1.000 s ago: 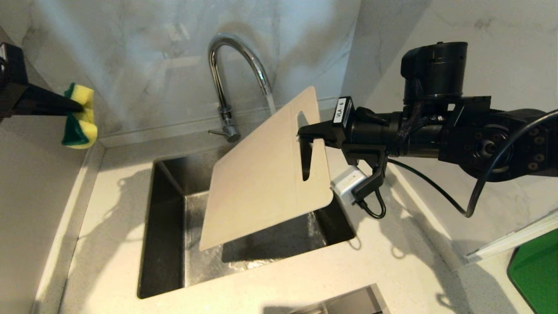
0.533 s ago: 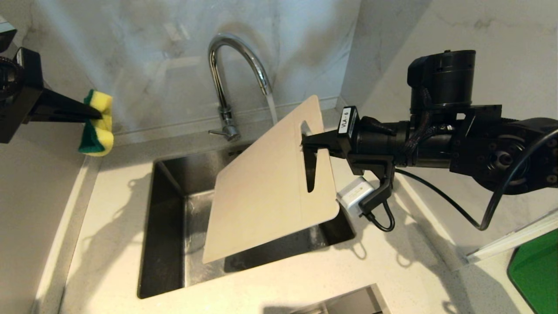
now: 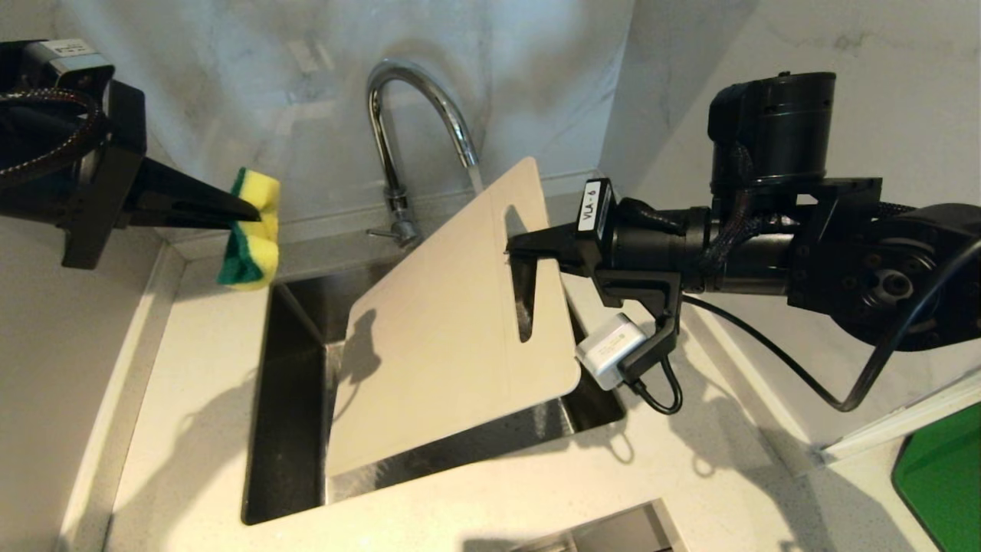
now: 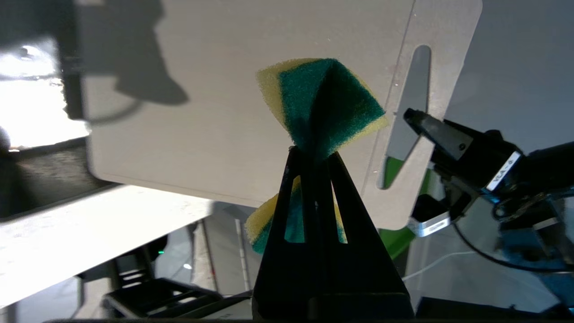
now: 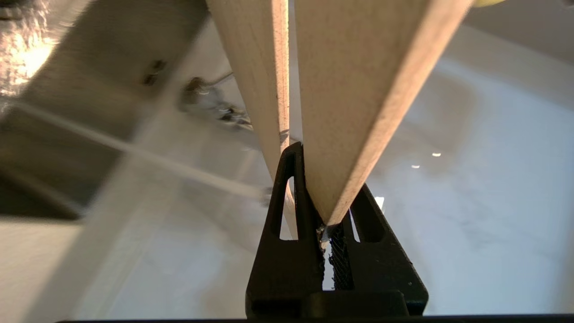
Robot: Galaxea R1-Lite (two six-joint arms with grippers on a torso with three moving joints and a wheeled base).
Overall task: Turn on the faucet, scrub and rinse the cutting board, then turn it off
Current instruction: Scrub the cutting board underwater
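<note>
The cream cutting board (image 3: 444,314) hangs tilted over the sink (image 3: 287,429), its handle slot end raised. My right gripper (image 3: 523,251) is shut on the board's strip beside the slot, seen close in the right wrist view (image 5: 320,197). Behind the board rises the chrome faucet (image 3: 391,138), a thin stream of water falling from its spout behind the board's top edge. My left gripper (image 3: 249,215) is shut on a green-and-yellow sponge (image 3: 253,234), held in the air left of the board, not touching it. From the left wrist the sponge (image 4: 320,101) shows in front of the board (image 4: 215,112).
A pale counter (image 3: 191,360) surrounds the sink, with marble walls behind and at the right. A green surface (image 3: 943,475) lies at the far right corner. A second steel opening (image 3: 605,533) shows at the bottom edge.
My left gripper has carried the sponge rightward, toward the board. The right gripper has swung the board a little leftward over the sink.
</note>
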